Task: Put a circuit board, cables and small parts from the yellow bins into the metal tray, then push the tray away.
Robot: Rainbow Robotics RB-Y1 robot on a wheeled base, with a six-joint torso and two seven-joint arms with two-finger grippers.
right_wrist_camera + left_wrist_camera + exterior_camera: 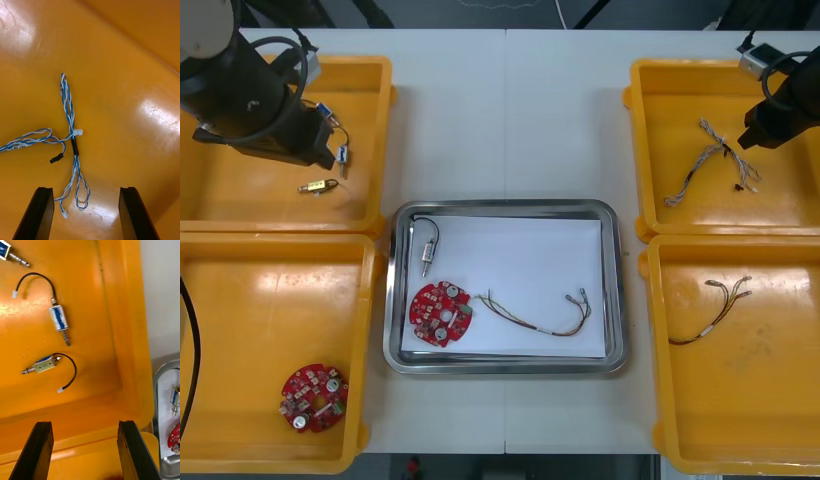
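Note:
The metal tray [500,207] sits mid-table, white inside. It holds a red circuit board [440,313], a small metal part on a black cable [425,250] and a red and yellow cable [540,315]. My right gripper [84,191] is open, low over a twisted blue and white cable [71,116] in the far right yellow bin [660,80]; the cable's end loops lie between the fingers. Over the far left yellow bin [370,120], my left gripper [84,423] is open above the bin's floor, near the small metal parts [59,318] with black leads.
Another red circuit board [313,397] lies in the near left bin [240,280]. A red and yellow cable [715,305] lies in the near right bin [770,400]. The tray's rim [159,371] shows beyond the left bin's wall.

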